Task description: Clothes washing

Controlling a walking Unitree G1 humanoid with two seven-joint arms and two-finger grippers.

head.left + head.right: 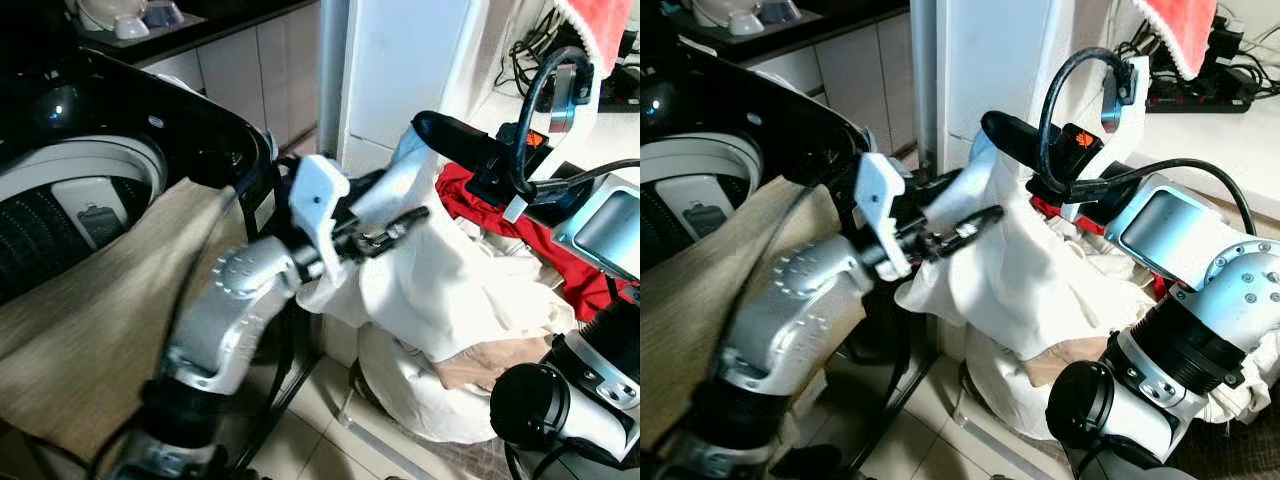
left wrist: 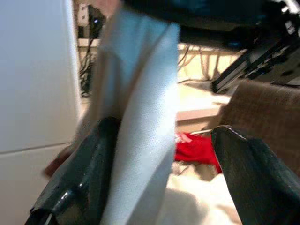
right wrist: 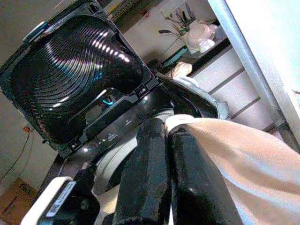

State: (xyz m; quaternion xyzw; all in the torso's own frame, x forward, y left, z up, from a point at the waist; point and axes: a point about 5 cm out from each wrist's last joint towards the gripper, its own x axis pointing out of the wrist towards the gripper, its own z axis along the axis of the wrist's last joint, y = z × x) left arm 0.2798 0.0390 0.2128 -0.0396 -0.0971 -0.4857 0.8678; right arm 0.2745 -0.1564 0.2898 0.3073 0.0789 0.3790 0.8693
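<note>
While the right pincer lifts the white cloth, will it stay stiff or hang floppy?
Probably floppy: the white cloth droops in loose folds below the right pincer, which is shut on its top. It seems light, as a thin pinch holds it up. It may drag on the red garment in the pile beneath. The left pincer is open around one hanging fold.

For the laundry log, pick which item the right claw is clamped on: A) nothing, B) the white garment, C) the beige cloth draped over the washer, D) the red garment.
B: the right claw has its fingers pressed together on the white garment, lifting it above the red garment in the pile.
</note>
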